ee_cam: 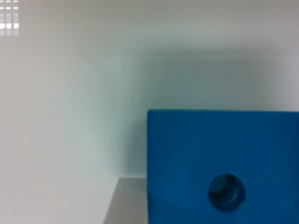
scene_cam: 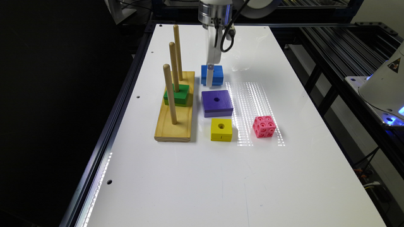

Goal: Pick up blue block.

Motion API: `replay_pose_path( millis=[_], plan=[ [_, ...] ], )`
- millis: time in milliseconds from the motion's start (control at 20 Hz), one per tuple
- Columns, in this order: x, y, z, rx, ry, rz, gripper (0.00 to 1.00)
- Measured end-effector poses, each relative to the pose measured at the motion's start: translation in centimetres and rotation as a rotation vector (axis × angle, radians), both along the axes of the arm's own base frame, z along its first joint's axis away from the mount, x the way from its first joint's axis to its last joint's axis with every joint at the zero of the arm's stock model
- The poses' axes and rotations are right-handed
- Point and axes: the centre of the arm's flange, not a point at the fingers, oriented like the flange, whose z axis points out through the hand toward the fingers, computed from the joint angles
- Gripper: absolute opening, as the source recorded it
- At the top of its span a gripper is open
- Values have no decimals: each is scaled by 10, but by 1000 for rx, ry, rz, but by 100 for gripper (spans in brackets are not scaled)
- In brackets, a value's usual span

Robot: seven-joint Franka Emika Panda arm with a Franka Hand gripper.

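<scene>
Blue block flat on white counter, round hole up, just beyond purple block and to the exterior view's right of wooden peg base. Close in wrist view, hole plain. Claw down at block's near face; closed on it or not, cannot tell. Green block threaded on middle peg. Yellow block and pink cube nearer, past purple one.

Pincer low, vertical, grip state unclear
</scene>
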Motion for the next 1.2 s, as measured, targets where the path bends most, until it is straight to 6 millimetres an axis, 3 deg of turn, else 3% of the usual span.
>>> replay_pose_path(
  millis=[500, 900, 1200],
  plan=[
    [-2, 0, 68, -9, 8, 2, 0],
    [-3, 0, 79, -11, 4, 3, 0],
    [-10, 1, 133, -19, -5, 3, 0]
  ],
)
